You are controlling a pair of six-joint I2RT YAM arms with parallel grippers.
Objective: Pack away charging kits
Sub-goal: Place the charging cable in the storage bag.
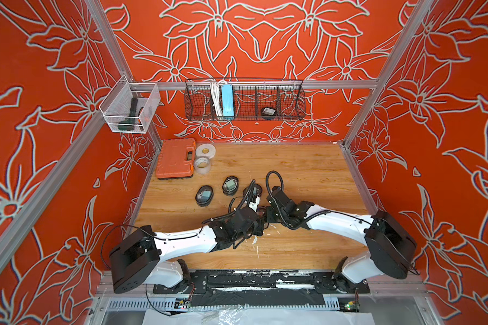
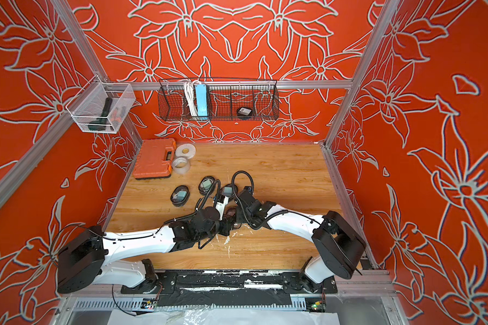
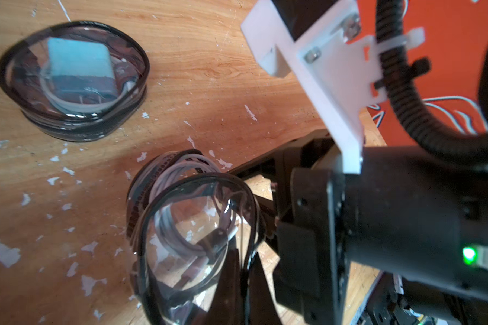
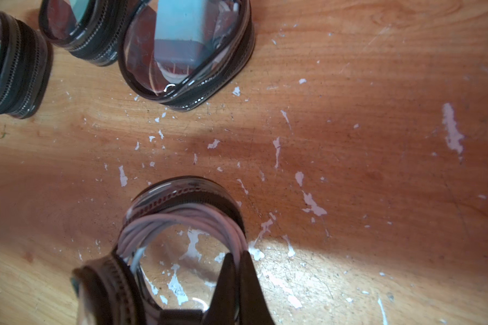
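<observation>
Your left tool (image 3: 241, 264) is clenched on the rim of a clear case (image 3: 192, 225), and your right tool (image 4: 235, 263) pinches the same case from the other side, at mid-desk (image 1: 307, 174). Its zip looks open. A coiled white cable (image 4: 181, 222) shows inside, but no adapter is clear to see. Three more cases (image 1: 204, 195) lie on the desk, each with a teal adapter (image 3: 78, 56). Another sits in the wall basket (image 1: 290, 112). Most of the packing looks undone.

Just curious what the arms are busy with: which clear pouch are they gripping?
The pouch showing a coiled white cable, pinched by the left gripper and right gripper; the other three pouches lie on the table showing blue plugs.
</observation>
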